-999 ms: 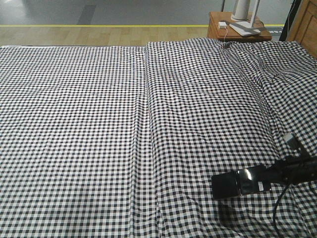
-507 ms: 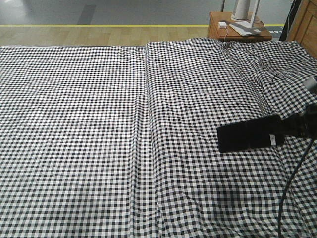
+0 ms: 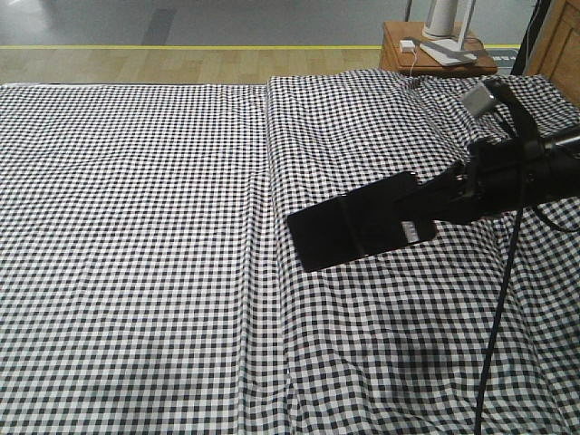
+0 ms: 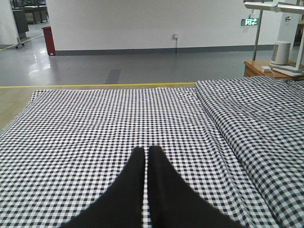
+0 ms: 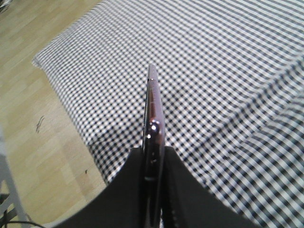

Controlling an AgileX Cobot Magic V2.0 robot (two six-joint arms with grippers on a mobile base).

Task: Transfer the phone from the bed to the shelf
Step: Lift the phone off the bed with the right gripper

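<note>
The phone, a glossy black slab with a crease across its middle, hangs in the air above the right half of the bed. My right gripper is shut on its right end, near a small white sticker. In the right wrist view the phone is edge-on, pinched between the two black fingers of that gripper, with checked cloth and wood floor below. My left gripper is shut on nothing, low over the bed. The shelf is out of view.
A small brown bedside table with a white lamp base and a cable stands beyond the bed's far right corner. A light wood panel shows at the top right edge. Wood floor with a yellow line lies beyond the bed.
My right gripper has risen and swung left and farther across the bed, carrying the phone. The phone now shows its broad face and reaches toward the bed's seam.
</note>
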